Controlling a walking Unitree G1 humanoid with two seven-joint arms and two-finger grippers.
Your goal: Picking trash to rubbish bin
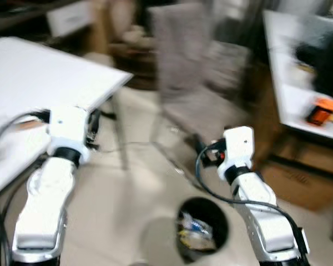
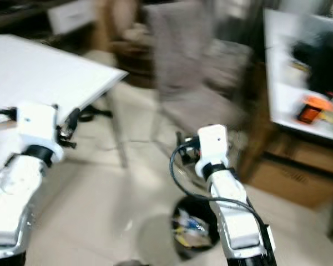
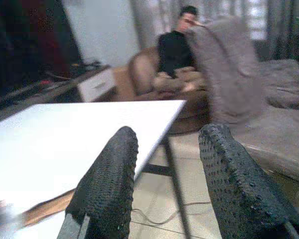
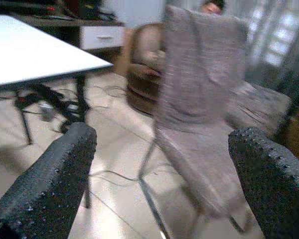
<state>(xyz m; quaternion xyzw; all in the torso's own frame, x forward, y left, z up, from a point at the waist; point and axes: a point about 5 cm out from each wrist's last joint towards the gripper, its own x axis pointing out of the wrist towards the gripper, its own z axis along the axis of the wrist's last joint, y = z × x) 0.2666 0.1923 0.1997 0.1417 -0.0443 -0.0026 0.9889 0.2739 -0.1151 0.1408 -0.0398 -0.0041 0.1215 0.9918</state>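
bin [image 1: 204, 228]: sat on the floor between the two arms, already had some trash [image 1: 195, 233] in it
left gripper [image 3: 164, 184]: fingers spread, nothing in them, up left of the bin
right gripper [image 4: 159, 184]: wide apart, carrying nothing, just above the bin
progress: guessing one drop was done, nothing more to grab in sight

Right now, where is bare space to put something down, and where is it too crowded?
The white table has a wide bare top ahead of the left hand. The floor between the table leg and the bin is bare too. It is crowded around the grey chair before the open right hand, and the shelf on the right holds blurred items.
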